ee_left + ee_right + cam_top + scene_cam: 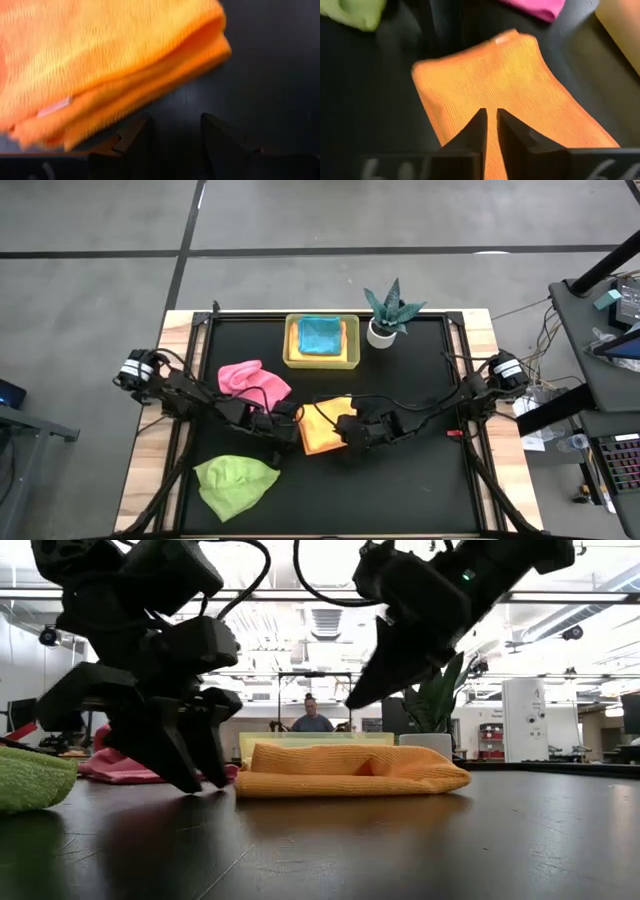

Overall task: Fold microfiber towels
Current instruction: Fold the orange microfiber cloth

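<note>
Microfiber towels, at least five in view: one orange towel (322,429) folded at the mat's centre, one pink towel (251,378), one lime green towel (236,481), one turquoise-blue towel (320,336), one orange-yellow towel under it. Yellow plastic tray (291,352): one. Small teal spiky plant (389,308) in a white pot: one. Person (311,718) in the background: one.

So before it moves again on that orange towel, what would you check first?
1. Orange towel folded over, lying on the black mat: ok.
2. Left gripper open, beside the towel's edge, holding nothing: ok.
3. Right gripper above the towel, fingers nearly together; any cloth pinched: cannot tell.
4. Pink towel and green towel clear of the orange one: ok.
5. Turquoise towel folded in the yellow tray: ok.
</note>
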